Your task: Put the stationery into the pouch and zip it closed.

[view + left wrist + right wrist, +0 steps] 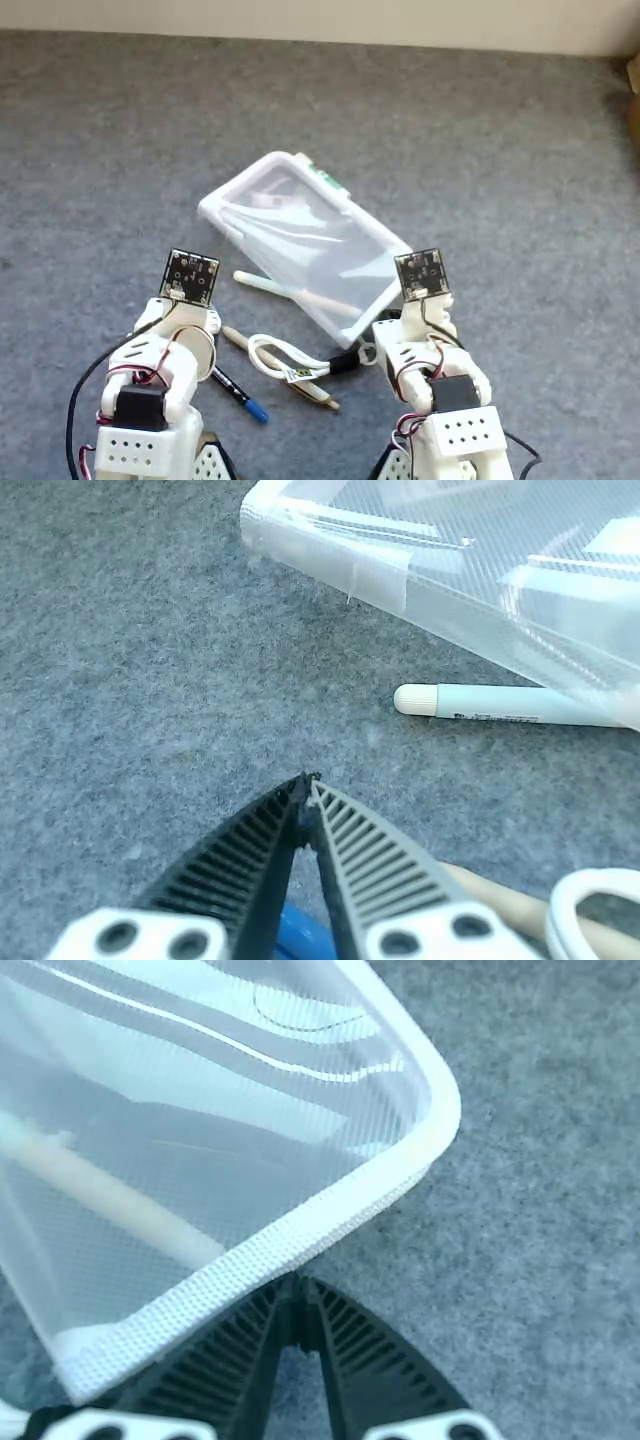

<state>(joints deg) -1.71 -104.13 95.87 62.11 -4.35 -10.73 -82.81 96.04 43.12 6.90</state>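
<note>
A translucent white pouch lies slanted in the middle of the grey carpet. A pale mint pen pokes out from under its near long edge. My left gripper is shut and empty, hovering over bare carpet a little short of that pen and the pouch. My right gripper is shut, its tips right at the woven hem of the pouch's near corner. A pale stick shows through the pouch wall. A blue-capped pen lies by the left arm.
A coiled white cable with a black plug and a beige stick lie between the two arm bases. The same beige stick and cable sit just beside the left gripper. Open carpet stretches beyond the pouch.
</note>
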